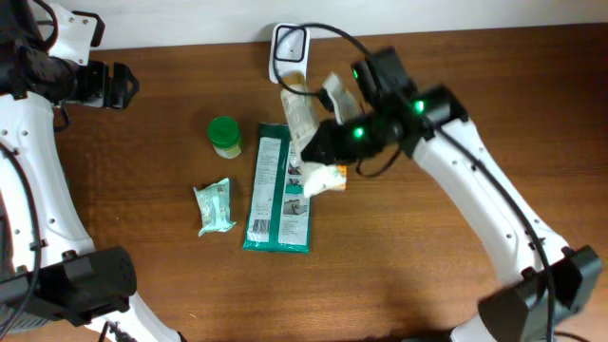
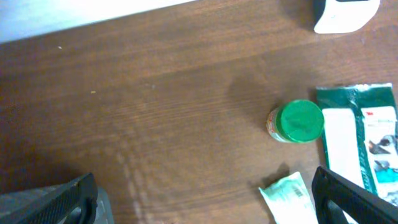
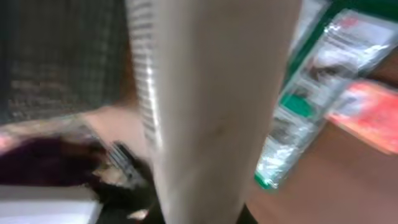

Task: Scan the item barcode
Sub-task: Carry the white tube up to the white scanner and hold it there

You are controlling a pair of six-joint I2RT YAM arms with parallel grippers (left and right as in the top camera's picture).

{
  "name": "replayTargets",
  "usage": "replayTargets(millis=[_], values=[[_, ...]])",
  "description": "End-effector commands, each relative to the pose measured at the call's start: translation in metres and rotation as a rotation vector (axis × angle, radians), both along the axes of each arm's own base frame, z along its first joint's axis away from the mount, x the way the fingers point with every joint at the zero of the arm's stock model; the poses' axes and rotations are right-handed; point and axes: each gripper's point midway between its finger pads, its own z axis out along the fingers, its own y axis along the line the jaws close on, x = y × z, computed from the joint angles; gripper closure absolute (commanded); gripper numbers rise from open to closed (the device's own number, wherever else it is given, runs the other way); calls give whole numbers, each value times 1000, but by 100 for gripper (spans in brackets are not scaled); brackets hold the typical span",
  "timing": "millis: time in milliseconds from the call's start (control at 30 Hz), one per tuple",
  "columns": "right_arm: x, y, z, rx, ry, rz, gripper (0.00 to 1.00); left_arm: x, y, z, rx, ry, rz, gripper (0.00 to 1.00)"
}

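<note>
Presentation step: the right gripper [image 1: 318,142], clamped on a pale packet [image 1: 300,114], held it below the white scanner [image 1: 289,47] at upper centre. Next, its barcode probably needed facing the scanner. The left gripper [image 1: 119,85] stood apart.

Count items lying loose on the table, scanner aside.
4: green-lidded jar, small packet near it, long green pack centre, orange packet beside that. More may hide under the right arm.

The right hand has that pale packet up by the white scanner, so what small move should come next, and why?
Probably ease the pale packet slightly closer to the white scanner, turning its printed face toward it. The right hand is shut on the packet, whose top end sits just short of the scanner in the overhead view.
</note>
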Motion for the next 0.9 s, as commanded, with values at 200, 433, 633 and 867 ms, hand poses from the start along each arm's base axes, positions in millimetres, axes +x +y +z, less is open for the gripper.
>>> replayTargets(millis=[200,433,633,867], values=[[191,-47,-44,-841,-643,-83,96,2,-1,-5,-4,8,-21,1],[259,-38,-64,-1010,-903,0,96,2,-1,-5,-5,8,-21,1],[290,-59,-117,-1235,-928,78,96,2,-1,-5,-4,9,-21,1],[293,-68,-119,-1292,-922,32,96,2,-1,-5,-5,9,-21,1]])
